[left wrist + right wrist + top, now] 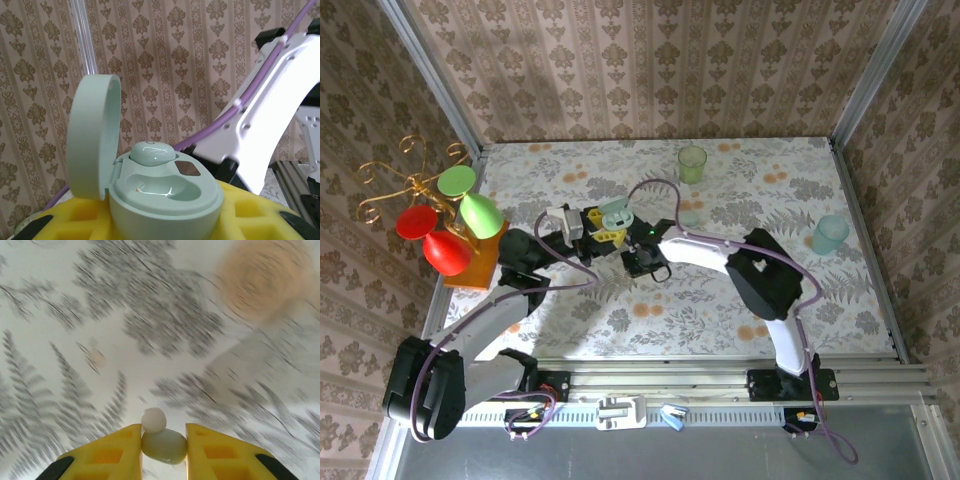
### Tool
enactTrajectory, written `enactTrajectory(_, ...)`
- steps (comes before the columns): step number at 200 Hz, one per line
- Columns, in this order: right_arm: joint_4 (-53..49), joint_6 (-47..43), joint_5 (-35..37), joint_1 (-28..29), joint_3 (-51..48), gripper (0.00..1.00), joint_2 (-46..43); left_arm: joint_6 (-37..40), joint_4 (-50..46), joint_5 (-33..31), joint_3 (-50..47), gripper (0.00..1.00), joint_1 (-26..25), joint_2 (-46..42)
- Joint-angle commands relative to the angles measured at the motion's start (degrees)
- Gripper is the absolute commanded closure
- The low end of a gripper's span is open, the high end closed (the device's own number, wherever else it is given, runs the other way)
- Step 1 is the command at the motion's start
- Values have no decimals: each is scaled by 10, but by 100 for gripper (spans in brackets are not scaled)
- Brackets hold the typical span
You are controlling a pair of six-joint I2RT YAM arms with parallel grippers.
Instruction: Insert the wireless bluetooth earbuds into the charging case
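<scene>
Status of both pincers: my left pincer [165, 222] is pressed together on the charging case [165, 197], clamping its lower body between the yellow fingers [75, 220]. The case stands upright with its round lid [92, 135] swung open to the left in the left wrist view. One mint earbud [151, 152] sits in the far socket. The near socket [160, 187] is open and glossy. My right pincer [163, 434] pinches a second earbud [164, 447], pale mint with a whitish tip [153, 420], and both yellow pads touch its sides. This earbud is over the fern-printed desk cloth [150, 315], which is blurred. In the top view, the right pincer is near the case, on the side toward the arm bases.
</scene>
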Motion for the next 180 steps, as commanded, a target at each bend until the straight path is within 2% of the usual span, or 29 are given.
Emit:
enactTrajectory(1, 21, 3, 19, -5, -73, 76, -67, 18, -3, -6, -3, 69, -1, -10)
enactTrajectory(37, 20, 14, 27, -10, -178, 76, -135, 24, -7, -5, 4, 69, -1, -1)
enactTrajectory(73, 23, 18, 36, -12, -214, 74, -150, 26, -7, -5, 6, 69, -2, 6)
enactTrajectory(83, 25, 20, 41, -13, -214, 71, -145, 28, -8, -5, 6, 69, -2, 8)
enactTrajectory(103, 16, 32, 68, -14, -204, 59, -144, 30, -9, -7, 4, 69, -1, 10)
enactTrajectory(131, 18, 50, 88, -14, -213, 49, -192, 36, -20, -10, 2, 69, -2, 6)
enactTrajectory(159, 40, 118, 82, -13, -253, 46, -251, 43, -23, -13, 0, 69, -1, 7)
enactTrajectory(180, 96, 198, 42, -13, -308, 46, -288, 45, -22, -13, -1, 69, 0, 7)
